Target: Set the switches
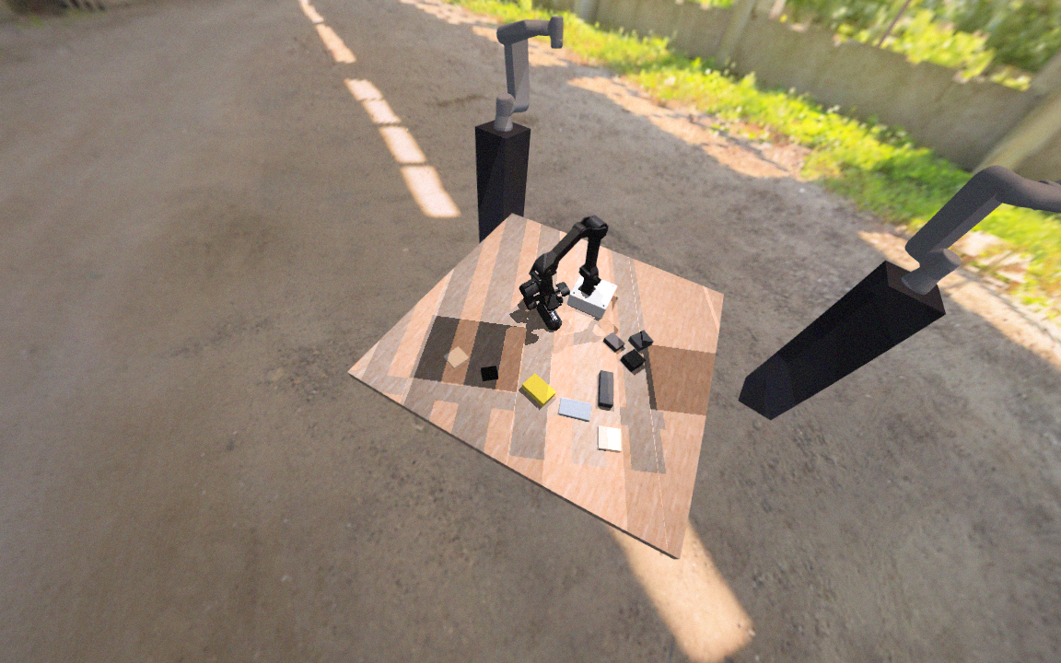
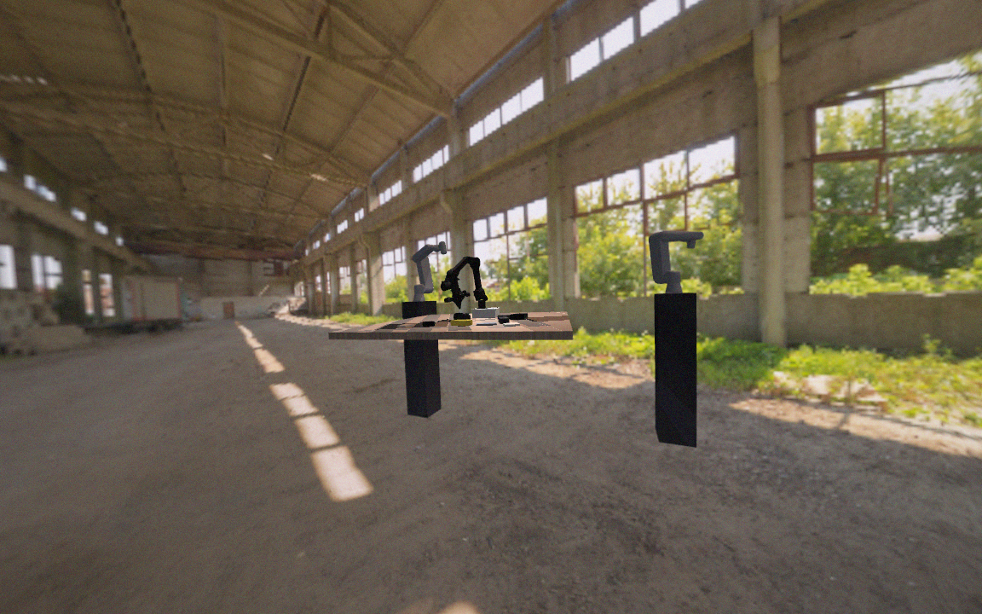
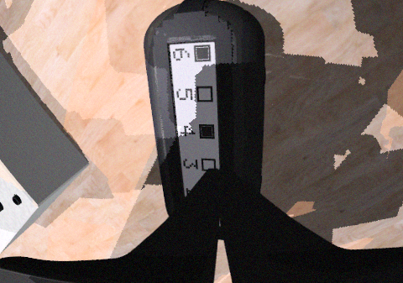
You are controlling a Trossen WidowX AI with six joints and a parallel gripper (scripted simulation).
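Unit [image 1: 550, 318] [image 2: 461, 315] [image 3: 241, 107] right under the gripper [image 1: 546, 302] [image 2: 458, 306] [image 3: 217, 178], and those fingers are drawn together with nothing between them! Whether the tips touch it, I can't tell

Out along the label [image 3: 185, 79] we go: six filled, five empty, four filled, three empty; two and one are lost behind the fingers (maddening, that). So it lies face-up on the bench [image 1: 584, 473] [image 2: 372, 334] [image 3: 122, 23], switches on top

Now the handling. It looks a stiff, hard shell, moderately light I'd guess, and those rounded sides could prove slippery. For the flip I'd want the fingers wide, then square across the narrow middle on the long side walls, near the balance point; grab a curved end and it may swing or squirt away. The rockers look the delicate bit, so lower it gently

Farther out, the white box [image 1: 607, 292] [image 2: 488, 312] [image 3: 46, 136] under the arm stands near, so mind the turning room, and the yellow block [image 1: 538, 389] [image 2: 461, 321] sits well apart from the unit
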